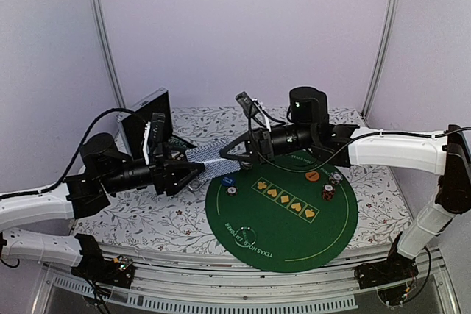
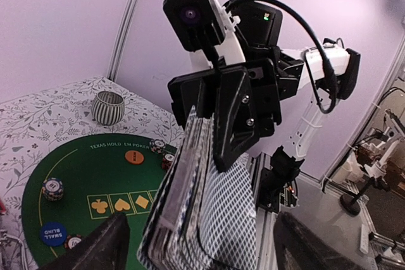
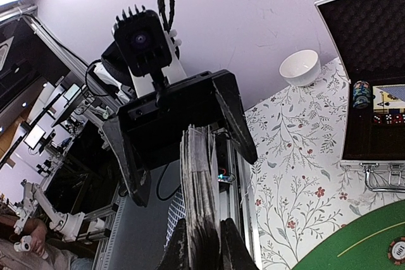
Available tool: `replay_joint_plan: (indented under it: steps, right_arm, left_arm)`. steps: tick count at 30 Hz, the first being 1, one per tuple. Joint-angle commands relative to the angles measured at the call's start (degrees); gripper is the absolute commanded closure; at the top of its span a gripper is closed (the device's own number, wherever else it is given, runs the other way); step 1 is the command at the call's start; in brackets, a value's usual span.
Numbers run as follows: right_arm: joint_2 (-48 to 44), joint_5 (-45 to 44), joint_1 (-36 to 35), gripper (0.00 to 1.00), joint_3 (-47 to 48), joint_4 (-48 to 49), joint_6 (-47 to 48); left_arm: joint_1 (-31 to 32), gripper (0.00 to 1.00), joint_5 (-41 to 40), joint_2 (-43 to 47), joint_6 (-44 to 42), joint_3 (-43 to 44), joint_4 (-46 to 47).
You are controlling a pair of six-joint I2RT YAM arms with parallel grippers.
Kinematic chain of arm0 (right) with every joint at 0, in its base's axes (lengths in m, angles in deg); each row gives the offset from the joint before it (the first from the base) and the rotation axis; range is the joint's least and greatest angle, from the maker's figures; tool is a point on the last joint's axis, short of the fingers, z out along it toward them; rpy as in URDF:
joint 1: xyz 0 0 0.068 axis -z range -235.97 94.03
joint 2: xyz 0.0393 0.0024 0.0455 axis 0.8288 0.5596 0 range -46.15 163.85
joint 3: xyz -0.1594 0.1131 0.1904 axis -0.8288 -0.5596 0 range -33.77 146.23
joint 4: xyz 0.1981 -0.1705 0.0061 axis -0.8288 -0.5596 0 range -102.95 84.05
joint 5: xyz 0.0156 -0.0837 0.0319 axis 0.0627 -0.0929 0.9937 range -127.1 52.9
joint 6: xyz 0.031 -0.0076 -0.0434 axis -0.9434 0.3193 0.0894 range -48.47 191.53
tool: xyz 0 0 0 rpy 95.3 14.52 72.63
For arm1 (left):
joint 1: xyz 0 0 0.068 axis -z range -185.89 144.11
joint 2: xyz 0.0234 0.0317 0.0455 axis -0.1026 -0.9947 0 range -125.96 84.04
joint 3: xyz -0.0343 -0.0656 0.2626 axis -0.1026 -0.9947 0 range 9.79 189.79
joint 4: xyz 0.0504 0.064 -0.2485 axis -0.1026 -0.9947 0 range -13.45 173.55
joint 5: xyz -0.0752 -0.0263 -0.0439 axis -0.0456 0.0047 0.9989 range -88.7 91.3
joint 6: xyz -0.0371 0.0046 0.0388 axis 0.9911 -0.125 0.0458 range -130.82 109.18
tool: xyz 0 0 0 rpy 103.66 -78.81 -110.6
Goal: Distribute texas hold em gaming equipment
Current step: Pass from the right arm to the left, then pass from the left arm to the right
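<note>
Playing cards (image 2: 212, 219) stand as a thick deck held in the air, edge-on between the two arms. The right end effector (image 3: 204, 246) is closed tight on the deck's flat faces. The left end effector (image 3: 196, 178) faces it with its jaws spread wide, one finger on either side of the deck, and neither appears to touch the cards.

This looks like a hand-over or a peel-off from the deck. To do it well, the left end effector should centre the deck between its fingers and close squarely on the faces. It should grip beyond the right fingers, not over them. The end of the deck nearest the left end effector is splayed, with cards fanning loose. A slow, even squeeze should gather them, whereas a skewed one could shoot cards out sideways. I would have the right end effector let go only once the left grip is firm.

Below and ahead of the right end effector lies a round green mat (image 1: 294, 244) on a floral-patterned counter (image 1: 147, 218). The mat carries poker chips (image 1: 329, 190), an orange disc (image 1: 312, 176) and a blue disc (image 1: 228, 180). Behind the left end effector an aluminium case (image 1: 143, 119) stands open. A ribbed cup (image 2: 107, 107) sits beyond the mat. Plain lilac walls with metal posts enclose the counter.
</note>
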Motion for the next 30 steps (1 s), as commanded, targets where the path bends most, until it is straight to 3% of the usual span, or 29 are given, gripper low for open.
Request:
replay_joint_plan:
  steps: [1, 9, 13, 15, 18, 20, 28, 30]
  right_arm:
    - [-1.17, 1.66, -1.00, 0.98, -0.02, 1.31, 1.98]
    - [-0.50, 2.27, -1.49, 0.98, 2.24, 3.58, 1.27]
    - [0.34, 2.48, -1.64, 0.98, 2.35, 3.47, 1.12]
    - [0.27, 2.56, -1.64, 0.94, 2.22, 3.51, 1.04]
    - [0.13, 3.19, -1.61, 0.72, 1.71, 3.43, 1.52]
    - [0.36, 3.62, -1.65, 0.65, 1.21, 3.40, 1.60]
    - [2.70, 5.71, -2.07, 0.59, 1.91, 3.50, 1.11]
    - [3.06, 5.99, -2.32, 0.66, 2.36, 3.48, 1.38]
  left_arm:
    - [-1.22, 0.26, 1.30, 0.37, 1.82, -1.70, 7.24]
    - [-1.23, 0.64, 4.52, -2.33, 1.73, -1.45, 8.00]
    - [-1.22, 1.00, 6.24, -2.69, 1.03, -1.25, 8.67]
    - [-1.26, 1.00, 6.24, -2.61, 0.87, -1.30, 8.34]
    - [-1.22, 1.00, 7.04, -2.06, 0.31, -1.54, 8.55]
    - [-1.22, 1.00, 7.75, -1.44, 0.22, -1.72, 9.22]
    - [-1.23, 1.00, 9.10, -1.27, 0.19, -2.18, 10.66]
    - [-1.24, 1.00, 9.38, -1.39, 0.25, -2.15, 10.91]
